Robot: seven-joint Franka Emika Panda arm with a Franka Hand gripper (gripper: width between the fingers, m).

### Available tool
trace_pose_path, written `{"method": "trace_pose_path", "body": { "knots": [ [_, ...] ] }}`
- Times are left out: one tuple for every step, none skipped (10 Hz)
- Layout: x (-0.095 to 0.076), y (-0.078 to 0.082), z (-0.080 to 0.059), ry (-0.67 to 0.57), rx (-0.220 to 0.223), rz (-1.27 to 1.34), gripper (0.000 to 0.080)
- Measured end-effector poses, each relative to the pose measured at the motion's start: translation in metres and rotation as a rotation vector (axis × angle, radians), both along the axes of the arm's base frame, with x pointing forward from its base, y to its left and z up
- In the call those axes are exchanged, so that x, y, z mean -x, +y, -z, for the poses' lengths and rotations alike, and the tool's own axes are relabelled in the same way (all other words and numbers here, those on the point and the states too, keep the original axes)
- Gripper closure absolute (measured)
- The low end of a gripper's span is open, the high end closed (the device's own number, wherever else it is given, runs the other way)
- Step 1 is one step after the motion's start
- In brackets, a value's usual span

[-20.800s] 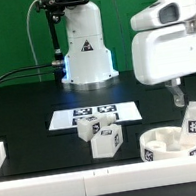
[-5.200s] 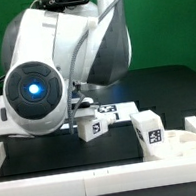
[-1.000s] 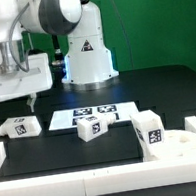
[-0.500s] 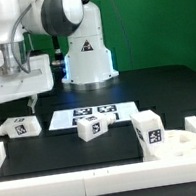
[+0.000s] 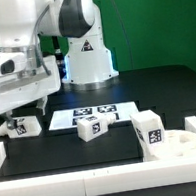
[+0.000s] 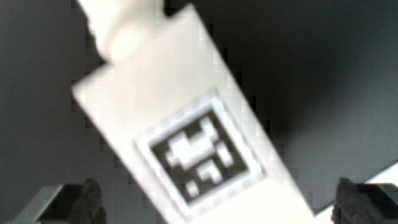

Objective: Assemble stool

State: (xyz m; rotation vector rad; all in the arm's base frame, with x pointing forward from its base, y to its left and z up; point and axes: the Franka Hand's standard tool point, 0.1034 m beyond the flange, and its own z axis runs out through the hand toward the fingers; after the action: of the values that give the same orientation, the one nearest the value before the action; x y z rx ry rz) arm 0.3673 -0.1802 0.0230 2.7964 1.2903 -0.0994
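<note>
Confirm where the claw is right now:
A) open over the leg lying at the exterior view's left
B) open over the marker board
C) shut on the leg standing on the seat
A: the claw is open, its fingertips spread wide with the tagged leg below them, at the exterior view's left of the marker board.

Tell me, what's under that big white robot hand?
A white stool leg lies on the black table, tag facing up, between the open gripper's fingers. One finger covers part of it.
</note>
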Motion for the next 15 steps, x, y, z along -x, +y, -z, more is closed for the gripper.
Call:
{"method": "trace_pose_path", "body": {
  "knots": [
    [0.002, -0.002, 0.005, 0.006, 0.003, 0.004, 0.0151],
    [0.005, -0.002, 0.010, 0.011, 0.006, 0.003, 0.0151],
    [0.010, -0.006, 0.013, 0.018, 0.006, 0.013, 0.0151],
    [0.012, -0.008, 0.014, 0.020, 0.005, 0.022, 0.0151],
    [0.011, -0.008, 0.014, 0.020, 0.005, 0.022, 0.0177],
    [0.011, -0.008, 0.014, 0.020, 0.005, 0.022, 0.0177],
    [0.012, -0.008, 0.014, 0.019, 0.006, 0.030, 0.0357],
    [0.010, -0.008, 0.013, 0.012, 0.008, 0.073, 0.0357],
    [0.005, -0.009, 0.010, -0.008, 0.014, 0.164, 0.0469],
    [0.003, -0.006, 0.009, -0.028, 0.020, 0.282, 0.0469],
    [-0.001, 0.001, 0.008, -0.054, 0.020, 0.499, 0.0469],
    [-0.005, 0.006, 0.008, -0.068, 0.011, 0.698, 0.0469],
    [-0.009, 0.006, 0.007, -0.059, -0.009, 0.878, 0.0469],
    [-0.014, 0.008, 0.005, -0.063, -0.022, 0.972, 0.0469],
    [-0.014, 0.015, 0.004, -0.063, -0.022, 1.009, 0.0469]
  ]
}}
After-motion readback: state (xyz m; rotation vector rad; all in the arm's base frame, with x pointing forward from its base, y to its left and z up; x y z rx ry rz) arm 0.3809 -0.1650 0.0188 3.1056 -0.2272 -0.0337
